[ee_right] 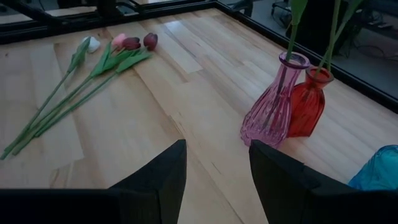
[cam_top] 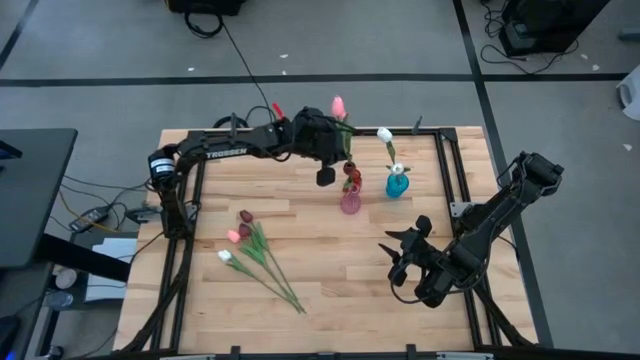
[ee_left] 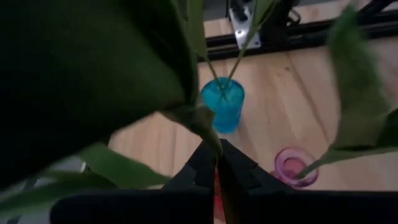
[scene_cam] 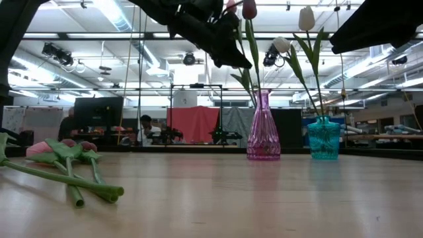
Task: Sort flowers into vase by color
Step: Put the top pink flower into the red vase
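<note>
My left gripper [cam_top: 340, 160] hangs over the far middle of the table, above the vases, shut on a pink-headed flower [cam_top: 339, 105]. Below it stand a pink vase [cam_top: 350, 203], a red vase [ee_right: 308, 106] and a blue vase [cam_top: 397, 185]. White-headed flowers [scene_cam: 306, 18] stand in the blue vase. A green stem rises from the pink vase [ee_right: 292, 31]. Several flowers [cam_top: 250, 250] with maroon, pink and white heads lie flat at the near left. My right gripper [cam_top: 402, 252] waits open at the near right. My left gripper pinches the pink flower's green stem [ee_left: 214, 146] between its two shut fingers, where a leaf branches off. The fingers slant down from the table's far left and lie across the stem. The flower is lifted clear of the table, head up. The fingers hide its lower end.
A black metal frame [cam_top: 440, 160] runs around the table's edges. Bare wood lies between the lying flowers and the vases, in front of my right gripper [ee_right: 217, 180]. Beyond the table, the low view shows a room with a person at a desk [scene_cam: 147, 129].
</note>
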